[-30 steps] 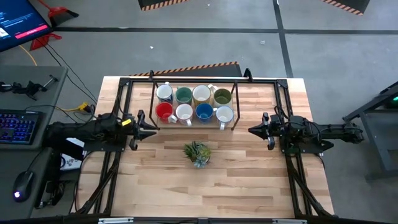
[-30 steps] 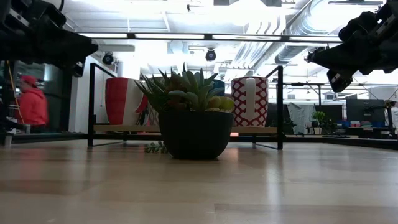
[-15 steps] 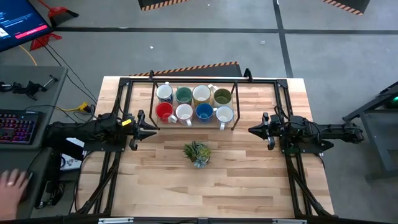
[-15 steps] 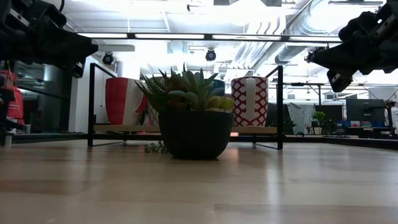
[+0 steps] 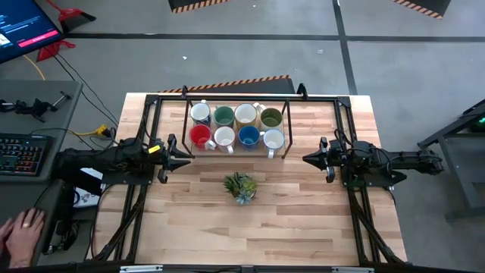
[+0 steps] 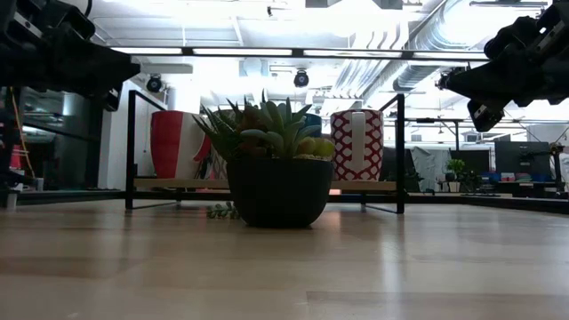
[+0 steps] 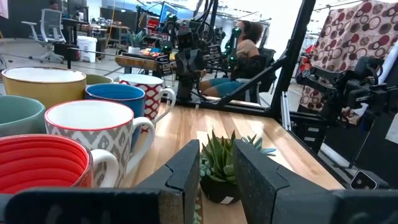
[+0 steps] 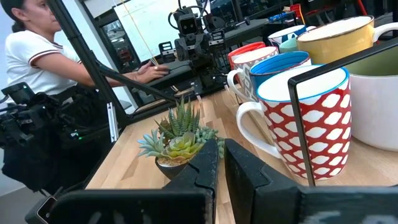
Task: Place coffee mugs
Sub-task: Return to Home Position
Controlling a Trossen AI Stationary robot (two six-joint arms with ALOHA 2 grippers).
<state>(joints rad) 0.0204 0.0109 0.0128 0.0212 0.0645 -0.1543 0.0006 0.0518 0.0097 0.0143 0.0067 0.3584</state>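
Eight mugs stand on their bases in two rows inside a black-framed rack (image 5: 236,126) at the table's far middle. The far row is white (image 5: 200,113), teal (image 5: 223,116), cream (image 5: 245,114) and olive (image 5: 270,117). The near row is red (image 5: 200,136), grey-patterned (image 5: 224,137), blue (image 5: 248,136) and red-patterned (image 5: 273,139). My left gripper (image 5: 186,157) hovers left of the rack, narrowly open, and points right, past the front of the rack. My right gripper (image 5: 307,159) hovers right of the rack, shut, beside the red-patterned mug (image 8: 305,124).
A small spiky plant in a dark pot (image 5: 240,186) stands on the table in front of the rack, between the two grippers. Bare wood lies near of it. A person's hand (image 5: 21,230) rests off the table's left side, and a seated person (image 8: 37,62) shows beyond it.
Both arms have kept still. A person's hand has come into the high view at the lower left, off the table. The person in red seen in the room behind has walked out of the low view.
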